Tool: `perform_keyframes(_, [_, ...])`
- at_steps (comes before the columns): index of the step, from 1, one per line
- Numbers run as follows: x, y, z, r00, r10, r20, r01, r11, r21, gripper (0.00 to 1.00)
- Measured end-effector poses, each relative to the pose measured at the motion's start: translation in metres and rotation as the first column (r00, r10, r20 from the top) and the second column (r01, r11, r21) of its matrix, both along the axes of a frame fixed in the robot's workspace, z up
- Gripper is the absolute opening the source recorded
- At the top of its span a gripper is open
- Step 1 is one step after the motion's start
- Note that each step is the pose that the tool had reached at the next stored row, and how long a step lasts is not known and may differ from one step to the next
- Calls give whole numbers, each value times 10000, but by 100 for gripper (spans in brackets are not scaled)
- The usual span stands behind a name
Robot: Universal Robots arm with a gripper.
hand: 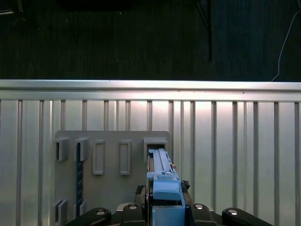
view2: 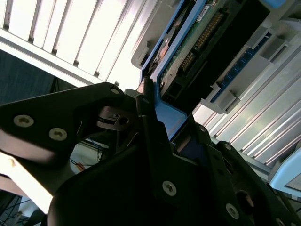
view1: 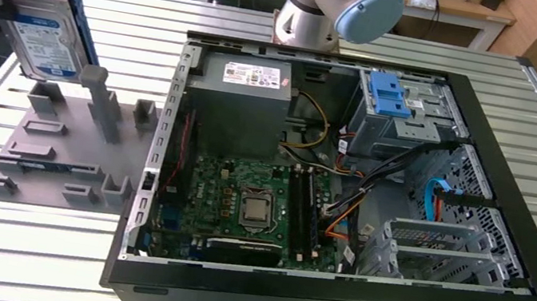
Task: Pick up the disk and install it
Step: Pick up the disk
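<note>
My gripper [view2: 169,125] has its jaws clamped narrow on the blue bracket [hand: 164,193] that frames the disk [view1: 43,42]. I hold the disk on edge, label outward, above the grey fixture [view1: 57,157] on the slatted table [view1: 15,256], to the exterior view's left of the open computer case [view1: 332,298]

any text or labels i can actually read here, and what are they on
No text here reads clearly enough to quote.
White-and-blue label on the disk, gripped by the gripper: print too small to read.
White sticker on the power supply: too small to read.
Motherboard markings: too small to read.
</note>
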State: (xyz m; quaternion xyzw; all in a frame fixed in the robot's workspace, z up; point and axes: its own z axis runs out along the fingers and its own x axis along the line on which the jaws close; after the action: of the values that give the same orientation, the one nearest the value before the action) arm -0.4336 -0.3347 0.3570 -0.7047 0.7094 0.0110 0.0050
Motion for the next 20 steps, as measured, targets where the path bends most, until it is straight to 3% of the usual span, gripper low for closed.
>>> perform_keyframes(20, [0,0,105,10000,0,0,0,10000,6,36])
